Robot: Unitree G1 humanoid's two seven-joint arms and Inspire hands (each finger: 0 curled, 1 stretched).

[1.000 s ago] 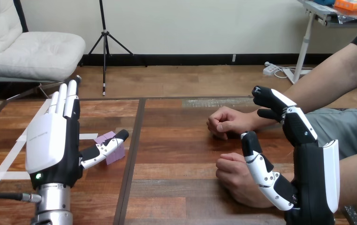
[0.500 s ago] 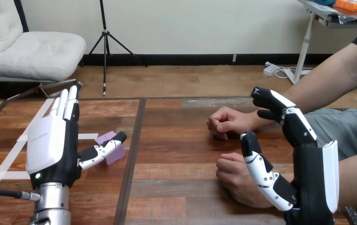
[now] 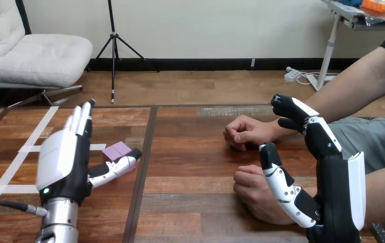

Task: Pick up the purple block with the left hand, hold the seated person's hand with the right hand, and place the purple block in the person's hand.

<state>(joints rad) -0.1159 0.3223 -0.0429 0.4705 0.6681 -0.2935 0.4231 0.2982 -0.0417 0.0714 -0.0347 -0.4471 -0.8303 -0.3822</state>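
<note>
The purple block (image 3: 116, 150) lies on the wooden table (image 3: 195, 167), left of the middle. My left hand (image 3: 61, 161) is held level beside it, open, fingers pointing forward. Its thumb reaches right along the block's near side, and I cannot tell if it touches. The person's far hand (image 3: 245, 131) rests as a fist on the table at the right. The person's near hand (image 3: 253, 195) is also a fist, closer to me. My right hand (image 3: 334, 174) is open over the near wrist. Its thumb lies in front of that fist, and its fingers are raised, not curled round it.
White tape lines (image 3: 26, 152) cross the table's left part. A dark seam (image 3: 142, 167) runs front to back between the boards, just right of the block. The person's forearms come in from the right edge.
My left hand has shifted a little to the right and tilted. The block, earlier showing above and below the thumb, now shows only behind it. My right hand and the person's hands have not moved.
</note>
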